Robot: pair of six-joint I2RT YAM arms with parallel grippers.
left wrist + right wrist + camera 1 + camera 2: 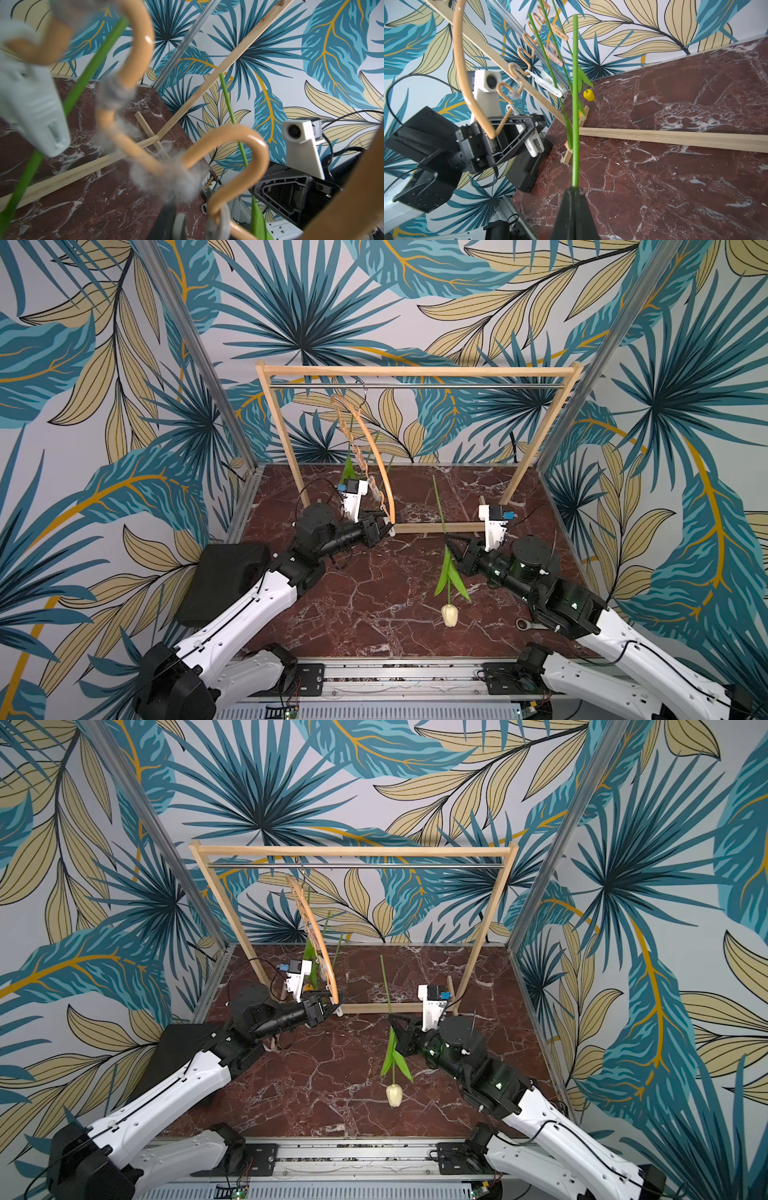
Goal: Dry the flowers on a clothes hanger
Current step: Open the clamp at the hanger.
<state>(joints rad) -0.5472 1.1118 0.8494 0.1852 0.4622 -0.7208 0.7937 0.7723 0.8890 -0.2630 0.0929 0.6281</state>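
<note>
Your right gripper is clamped on the white tulip by its stem, just above the leaves. The cut end points to 12 o'clock and the head hangs toward 6, well above the table.

Your left gripper stands narrow at the low end of the hanger, about 11 o'clock, pinching a white clip. In the left wrist view that clip is cut off and the rest is blur.

The hanger hooks onto the rail of the rack, nearly edge-on in both top views, so its clips barely show. The heads of the other tulips hide behind the left wrist camera. In the right wrist view the yellow head is clear, the orange-yellow head half hidden, and the pink head a mere sliver.
</note>
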